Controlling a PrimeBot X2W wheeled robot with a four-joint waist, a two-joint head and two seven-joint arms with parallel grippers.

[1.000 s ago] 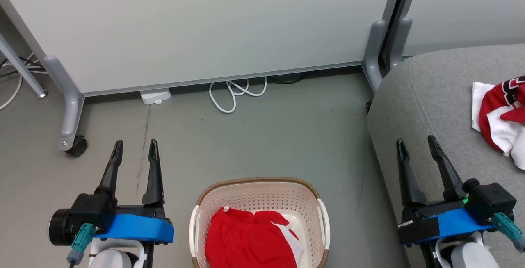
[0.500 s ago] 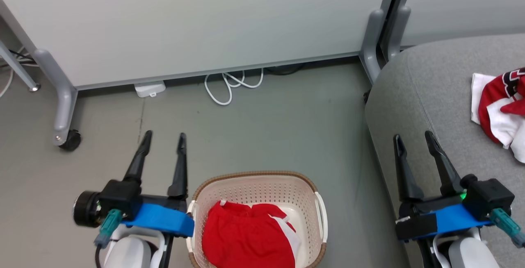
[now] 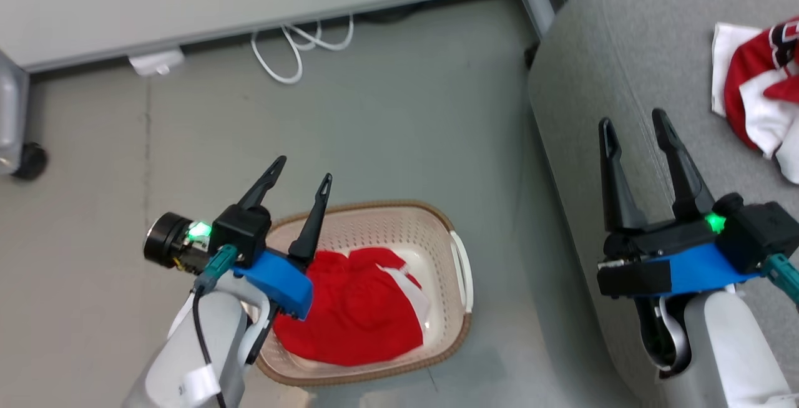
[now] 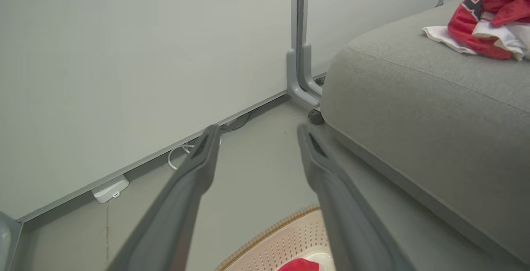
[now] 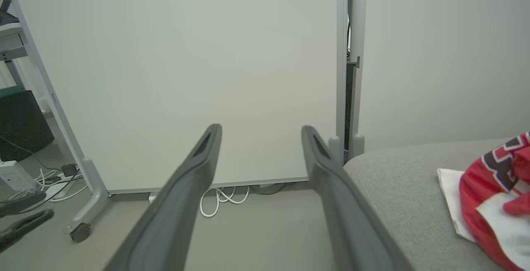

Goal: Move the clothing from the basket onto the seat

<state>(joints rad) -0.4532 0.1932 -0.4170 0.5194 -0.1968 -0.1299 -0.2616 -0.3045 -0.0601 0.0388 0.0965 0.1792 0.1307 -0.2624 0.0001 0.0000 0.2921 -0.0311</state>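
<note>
Head view steeply down on basket (image 3: 374,207); wrist views low, wallward, seat (image 4: 414,117) in common.

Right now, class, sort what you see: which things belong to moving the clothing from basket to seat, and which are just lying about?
Belongs to the job: red garment, in the basket; seat; red-and-white garment, already on the seat.

Just lying about, all on the floor: white cable; white plug box; castor of the partition stand.

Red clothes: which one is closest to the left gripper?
The red piece in the basket, just beside the left gripper. The other piece lies on the grey seat.
</note>
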